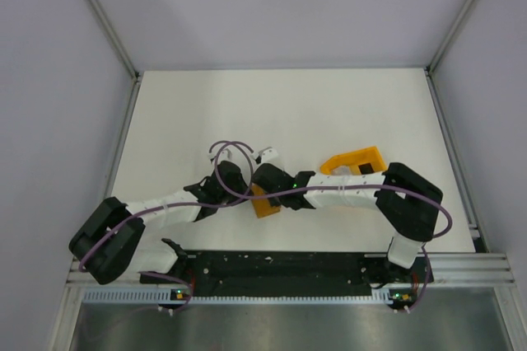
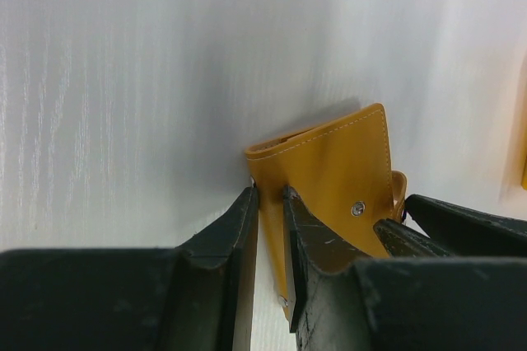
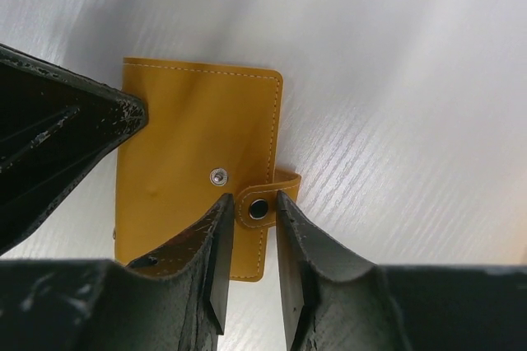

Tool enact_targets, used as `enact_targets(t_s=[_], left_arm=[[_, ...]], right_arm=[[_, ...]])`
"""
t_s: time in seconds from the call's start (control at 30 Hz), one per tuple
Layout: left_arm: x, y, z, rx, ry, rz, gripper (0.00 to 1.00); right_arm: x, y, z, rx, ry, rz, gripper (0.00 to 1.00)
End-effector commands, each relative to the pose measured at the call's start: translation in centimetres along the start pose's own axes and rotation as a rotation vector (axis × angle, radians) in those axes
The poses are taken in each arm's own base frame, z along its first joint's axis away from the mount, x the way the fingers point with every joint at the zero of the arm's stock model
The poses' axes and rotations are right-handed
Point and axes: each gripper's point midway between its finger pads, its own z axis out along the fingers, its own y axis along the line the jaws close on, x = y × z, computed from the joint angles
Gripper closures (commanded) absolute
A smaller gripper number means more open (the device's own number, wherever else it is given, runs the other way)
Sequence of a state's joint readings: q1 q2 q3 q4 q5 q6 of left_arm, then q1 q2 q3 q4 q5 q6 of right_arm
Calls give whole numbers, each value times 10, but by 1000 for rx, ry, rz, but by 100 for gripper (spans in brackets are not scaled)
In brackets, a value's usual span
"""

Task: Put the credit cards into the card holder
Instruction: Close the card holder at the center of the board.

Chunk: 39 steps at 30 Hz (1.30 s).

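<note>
Both grippers meet at the small orange leather card holder (image 3: 198, 145) on the white table (image 1: 288, 112); right gripper (image 3: 249, 240), narrowly open around the snap tab (image 3: 259, 207), should pull gently while left gripper (image 2: 270, 236), nearly closed at its edge, steadies it.

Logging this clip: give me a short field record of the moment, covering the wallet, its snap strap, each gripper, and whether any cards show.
card holder: orange wallet, folded shut, flat on the white table
snap strap: tab unfastened, stud on the cover bare
right gripper: fingers straddling the strap tab, narrow gap
left gripper: at the wallet's edge, fingers nearly together; grip cannot be told
credit cards: none visible in any view
other: orange fixture behind the right arm
</note>
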State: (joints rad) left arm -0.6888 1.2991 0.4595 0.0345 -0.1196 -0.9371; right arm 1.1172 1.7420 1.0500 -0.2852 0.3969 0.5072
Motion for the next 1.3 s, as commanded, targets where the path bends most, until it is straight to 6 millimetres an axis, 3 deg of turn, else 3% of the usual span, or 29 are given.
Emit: enact_targets(t_s=[0.0, 0.43, 0.87, 1.27], left_arm=[[8, 6, 1, -3, 22, 7, 78], [9, 5, 1, 9, 26, 14, 79], [9, -5, 1, 61, 36, 48, 83], [9, -7, 0, 63, 39, 48, 83]], right_arm=[[-33, 6, -18, -14, -92, 27, 76], [-38, 15, -27, -77, -108, 37, 100], [-39, 35, -19, -185, -88, 42, 100], [-22, 25, 4, -117, -2, 13, 100]])
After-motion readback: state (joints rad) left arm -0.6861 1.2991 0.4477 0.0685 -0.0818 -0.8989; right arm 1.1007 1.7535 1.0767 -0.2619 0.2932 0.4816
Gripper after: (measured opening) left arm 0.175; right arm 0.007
